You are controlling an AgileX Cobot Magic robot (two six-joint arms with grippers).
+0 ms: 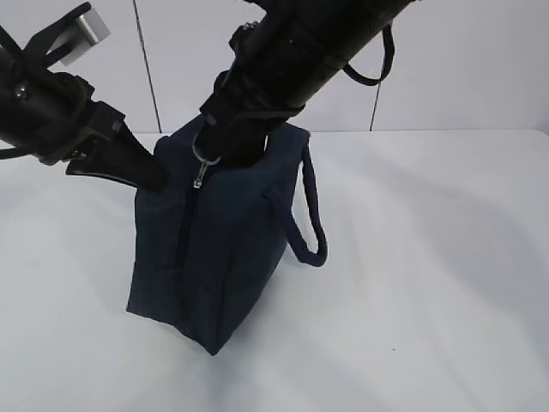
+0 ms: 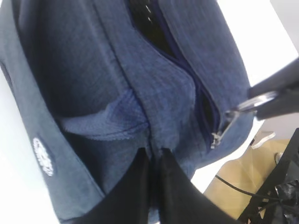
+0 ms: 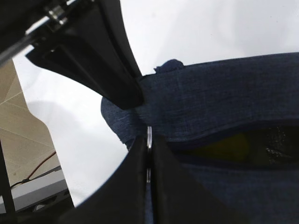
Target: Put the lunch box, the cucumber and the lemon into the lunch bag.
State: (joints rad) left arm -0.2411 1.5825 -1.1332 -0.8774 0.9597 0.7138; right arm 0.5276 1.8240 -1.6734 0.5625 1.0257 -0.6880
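The dark navy lunch bag (image 1: 232, 240) stands upright on the white table. My left gripper (image 1: 159, 176) is shut on the fabric at the bag's left top end, as the left wrist view (image 2: 155, 151) shows close up. My right gripper (image 1: 219, 148) is shut on the silver ring pull (image 1: 206, 156) of the zipper, with the ring edge-on between the jaws (image 3: 149, 135). The zipper stands partly open. A yellow patch, the lemon (image 3: 226, 148), shows inside the gap. The lunch box and the cucumber are hidden.
A strap handle (image 1: 310, 215) hangs down the bag's right side. The white table (image 1: 429, 283) stretches to the right and front. A white panelled wall stands behind.
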